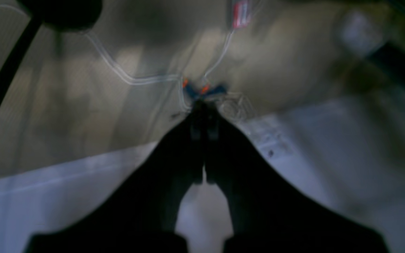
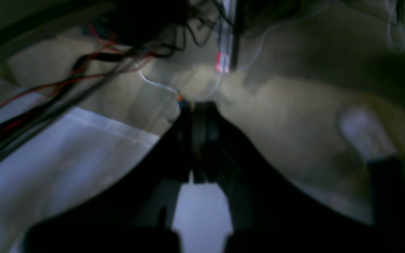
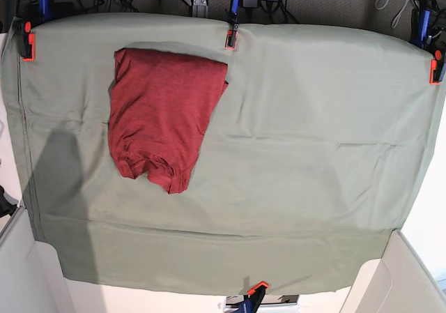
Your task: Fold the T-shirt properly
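The dark red T-shirt lies folded into a narrow shape on the upper left of the sage-green cloth in the base view, with its sleeves and collar end bunched toward the front. Neither arm appears in that view. In the blurred left wrist view my left gripper is shut, its dark fingers pressed together with nothing between them. My right gripper is likewise shut and empty in the right wrist view. Neither wrist view shows the T-shirt.
Orange-and-blue clamps pin the cloth at its edges, one at the front. White panels flank the front corners. The left wrist view shows a clamp and a white surface; red and black cables cross the right wrist view.
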`<state>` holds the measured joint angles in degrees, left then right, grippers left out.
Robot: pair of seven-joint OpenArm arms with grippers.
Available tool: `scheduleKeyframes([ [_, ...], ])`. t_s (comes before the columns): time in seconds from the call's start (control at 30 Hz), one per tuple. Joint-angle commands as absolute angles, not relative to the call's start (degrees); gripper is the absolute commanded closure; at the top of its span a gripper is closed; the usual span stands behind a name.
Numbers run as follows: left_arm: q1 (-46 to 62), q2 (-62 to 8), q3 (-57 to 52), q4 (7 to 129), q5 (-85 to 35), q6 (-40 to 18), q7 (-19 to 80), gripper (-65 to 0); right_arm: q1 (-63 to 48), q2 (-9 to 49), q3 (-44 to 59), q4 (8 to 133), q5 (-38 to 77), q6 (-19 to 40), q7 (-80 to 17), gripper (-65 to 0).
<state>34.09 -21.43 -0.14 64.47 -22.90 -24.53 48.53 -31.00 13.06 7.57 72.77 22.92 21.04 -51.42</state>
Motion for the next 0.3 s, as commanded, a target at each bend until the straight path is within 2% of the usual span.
scheduleKeyframes([
  [0.0,33.08,-22.06,1.76,61.71,-22.72,-24.40,49.34,0.0,-29.76,13.08,7.51,71.90,21.67,20.16,-52.80,0.0],
  [0.07,28.75,-22.00,6.04,55.64,-21.93,-24.25,49.06,0.0,-26.28,12.80,7.35,69.25,20.64,17.93,-55.88,0.0],
  [0.13,24.64,-21.45,9.30,50.33,-21.96,-21.52,49.06,0.0,-22.79,12.86,7.38,66.96,19.99,16.29,-59.00,0.0],
  [0.27,18.83,-19.14,11.18,41.56,-20.03,-20.14,48.49,0.0,-17.45,12.82,7.35,63.11,18.39,15.59,-60.14,0.0],
])
